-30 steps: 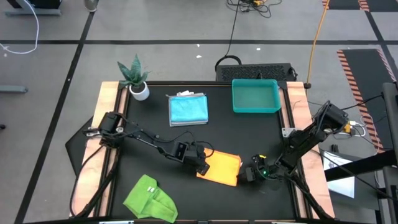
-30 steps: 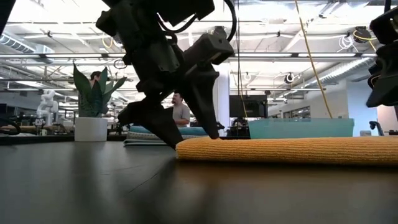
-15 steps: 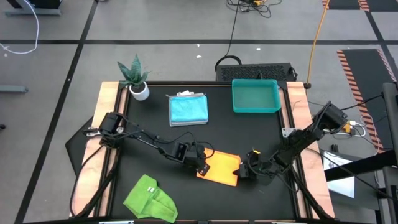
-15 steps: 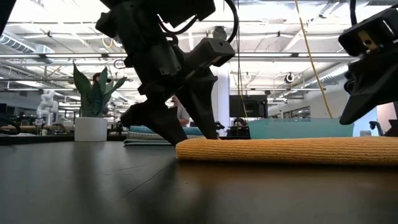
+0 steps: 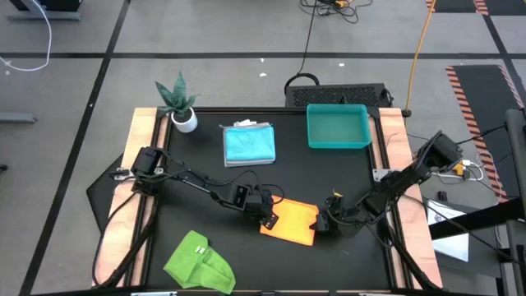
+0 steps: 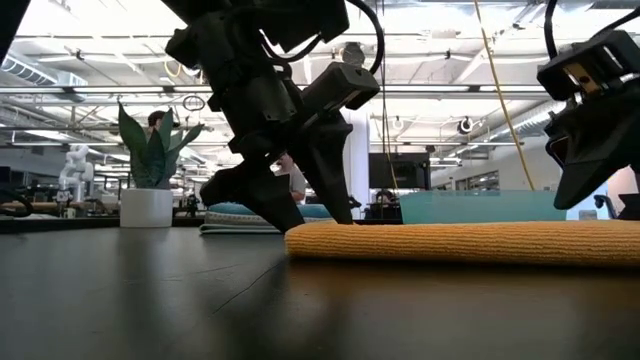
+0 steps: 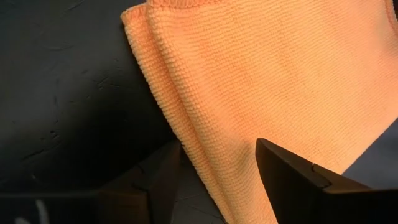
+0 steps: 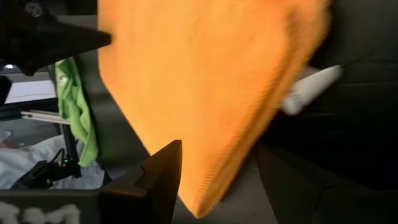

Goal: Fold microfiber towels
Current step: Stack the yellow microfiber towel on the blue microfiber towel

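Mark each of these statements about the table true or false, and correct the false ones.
1. The folded yellow-orange microfiber towel lies between the left gripper and the right gripper. True.
2. The crumpled lime green microfiber towel sits inside the rigid teal plastic tray. False: it lies on the black table near the front edge, far from the tray.
3. The folded turquoise blue microfiber towel lies beside the tray. True.
4. The small potted plant in a white pot stands at the table's right rear corner. False: it stands at the left rear corner.
5. Both grippers' jaws are shut. False: both stand open at the yellow-orange towel's edges.
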Robot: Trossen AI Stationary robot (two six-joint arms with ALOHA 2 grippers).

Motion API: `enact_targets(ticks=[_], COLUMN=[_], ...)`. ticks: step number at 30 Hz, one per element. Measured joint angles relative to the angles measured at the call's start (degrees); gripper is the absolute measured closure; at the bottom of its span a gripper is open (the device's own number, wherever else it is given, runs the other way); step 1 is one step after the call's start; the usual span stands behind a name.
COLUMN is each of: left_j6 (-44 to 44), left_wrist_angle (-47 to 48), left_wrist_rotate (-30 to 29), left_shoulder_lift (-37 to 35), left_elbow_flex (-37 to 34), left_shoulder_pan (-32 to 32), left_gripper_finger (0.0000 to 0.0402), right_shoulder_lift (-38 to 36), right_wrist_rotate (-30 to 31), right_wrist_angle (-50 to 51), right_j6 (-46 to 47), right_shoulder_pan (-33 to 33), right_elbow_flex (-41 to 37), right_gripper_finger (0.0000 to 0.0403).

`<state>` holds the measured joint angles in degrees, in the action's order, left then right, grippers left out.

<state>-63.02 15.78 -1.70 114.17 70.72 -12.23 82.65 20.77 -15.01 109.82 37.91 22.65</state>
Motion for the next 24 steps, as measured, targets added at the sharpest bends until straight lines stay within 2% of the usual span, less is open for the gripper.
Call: enact_targets(ticks=[4,10,16,24], left_j6=[0.11,1.50,2.74,4.47], left_wrist_angle=[-0.20,-0.51,0.13,1.56], left_wrist_rotate=[1.91,1.56,0.46,-3.47], left_shoulder_lift=[-0.37,-1.18,-1.24,-0.91], left_elbow_flex=[-0.05,-0.15,-0.15,-0.14], left_shoulder_pan=[0.63,1.21,1.46,1.34], left_gripper_finger=[0.0190,0.0190,0.0190,0.0190], right_shoulder_lift=[-4.08,-7.91,-5.19,1.79], right_wrist_rotate=[-1.84,-3.18,-2.96,-0.93], right_wrist_angle=[4.79,10.23,8.23,-1.24], right_j6=[-0.13,-1.03,-3.11,-9.03], right_shoulder_pan=[-0.73,-2.27,-3.63,-7.56], right_elbow_flex=[-0.06,-0.19,0.00,0.06], right_gripper_finger=[0.0203,0.0203,0.0203,0.0203])
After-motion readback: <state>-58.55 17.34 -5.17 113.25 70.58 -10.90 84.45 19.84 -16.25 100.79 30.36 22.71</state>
